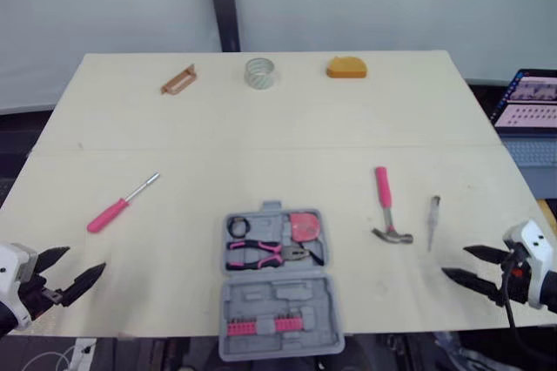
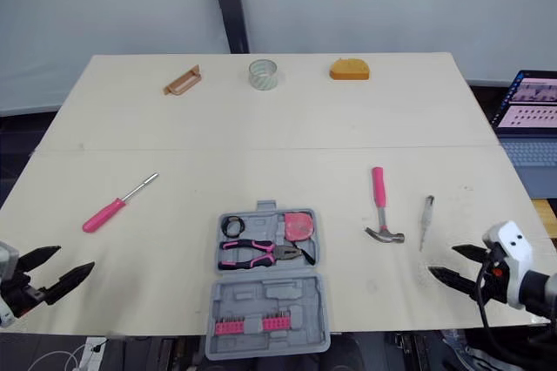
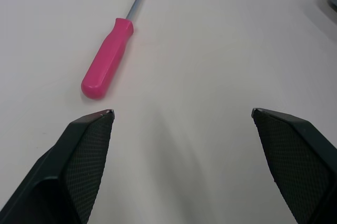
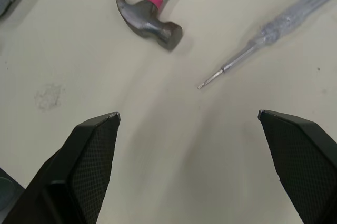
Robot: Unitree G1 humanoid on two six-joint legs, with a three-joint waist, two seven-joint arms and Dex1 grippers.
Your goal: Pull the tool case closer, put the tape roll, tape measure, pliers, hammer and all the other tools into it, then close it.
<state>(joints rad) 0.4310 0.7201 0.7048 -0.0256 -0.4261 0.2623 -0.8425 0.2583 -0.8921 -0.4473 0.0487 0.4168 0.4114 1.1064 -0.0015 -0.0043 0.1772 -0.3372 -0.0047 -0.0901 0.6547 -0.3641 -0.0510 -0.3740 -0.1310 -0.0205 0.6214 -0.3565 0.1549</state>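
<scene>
The grey tool case (image 1: pixel 280 300) lies open at the table's front centre. Pink pliers (image 1: pixel 261 254) and a pink tape measure (image 1: pixel 304 225) rest in its tray. Right of it lie the pink-handled hammer (image 1: pixel 387 210) and a clear tester screwdriver (image 1: pixel 432 219). A pink screwdriver (image 1: pixel 117 205) lies to its left. The tape roll (image 1: pixel 260 72) stands at the far edge. My left gripper (image 1: pixel 83 259) is open and empty at the front left corner, short of the pink screwdriver (image 3: pixel 108 61). My right gripper (image 1: pixel 455 261) is open and empty at the front right, just short of the tester screwdriver.
An orange block (image 1: pixel 346 67) and a brown holder (image 1: pixel 178 79) sit on the far edge of the pale table (image 1: pixel 261 145), either side of the tape roll. A laptop (image 1: pixel 531 110) stands off the table's right side.
</scene>
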